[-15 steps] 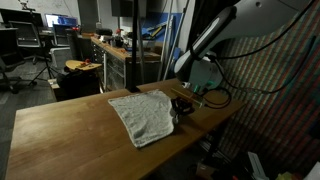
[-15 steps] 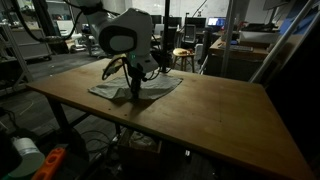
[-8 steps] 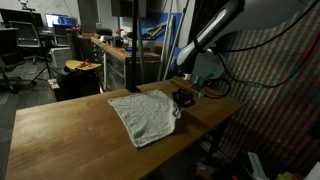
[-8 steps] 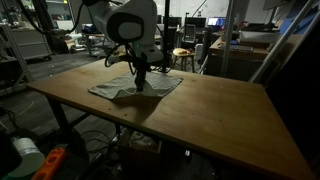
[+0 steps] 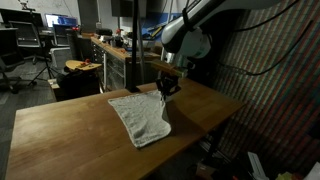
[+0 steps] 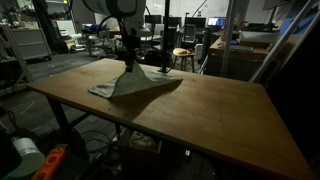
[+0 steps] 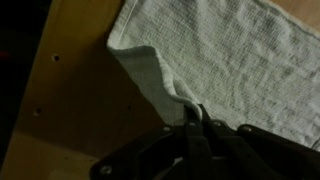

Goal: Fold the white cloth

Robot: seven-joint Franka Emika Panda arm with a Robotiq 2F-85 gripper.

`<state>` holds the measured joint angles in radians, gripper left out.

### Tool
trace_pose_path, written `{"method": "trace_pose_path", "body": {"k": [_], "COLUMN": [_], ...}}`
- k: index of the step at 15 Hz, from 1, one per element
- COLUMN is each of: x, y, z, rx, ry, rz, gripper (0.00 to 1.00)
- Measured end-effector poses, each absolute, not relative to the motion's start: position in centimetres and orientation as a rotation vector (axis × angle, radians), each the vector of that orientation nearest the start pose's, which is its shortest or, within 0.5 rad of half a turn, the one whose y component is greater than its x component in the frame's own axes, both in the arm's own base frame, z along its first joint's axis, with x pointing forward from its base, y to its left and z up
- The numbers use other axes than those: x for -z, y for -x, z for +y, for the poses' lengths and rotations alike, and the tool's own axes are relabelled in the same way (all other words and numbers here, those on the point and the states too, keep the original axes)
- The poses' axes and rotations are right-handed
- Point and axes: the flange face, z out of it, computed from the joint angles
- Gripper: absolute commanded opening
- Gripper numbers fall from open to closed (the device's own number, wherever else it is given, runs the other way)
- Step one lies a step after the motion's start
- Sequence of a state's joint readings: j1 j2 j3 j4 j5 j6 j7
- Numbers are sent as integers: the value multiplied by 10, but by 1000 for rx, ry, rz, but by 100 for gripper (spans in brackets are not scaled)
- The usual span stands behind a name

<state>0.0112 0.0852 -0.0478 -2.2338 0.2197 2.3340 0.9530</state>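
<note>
In an exterior view, the camera stands above a corner of the wooden table, looking down across it toward the workshop. In an exterior view, it sits lower, nearer tabletop height, from a different side. Both exterior views share the white cloth. The wrist camera looks down, close, past the gripper.

right, counting now: i see one white cloth lying on the table, just the one table, one gripper just above the table, and one robot arm reaching in over the table.
</note>
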Motion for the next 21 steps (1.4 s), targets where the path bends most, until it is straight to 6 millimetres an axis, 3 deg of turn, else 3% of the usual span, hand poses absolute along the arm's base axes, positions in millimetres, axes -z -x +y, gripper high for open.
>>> {"method": "trace_pose_path", "body": {"k": [3,7,11,15,16,17,21], "x": [-347,-349,-346,-349,-349,-350,-348], "y": [-560,-595,-632,-674,-684,-694,-719], "z": [33,83,109,116,117,119,123], "rx": [-86,-69,-47,-13,-5,3,36], "ry": [2557,2553,2515,2439,2420,2404,2382], "rz": [1534,1492,1504,1523,1524,1523,1507], "gripper": [2,2,2,1,20,30,59]}}
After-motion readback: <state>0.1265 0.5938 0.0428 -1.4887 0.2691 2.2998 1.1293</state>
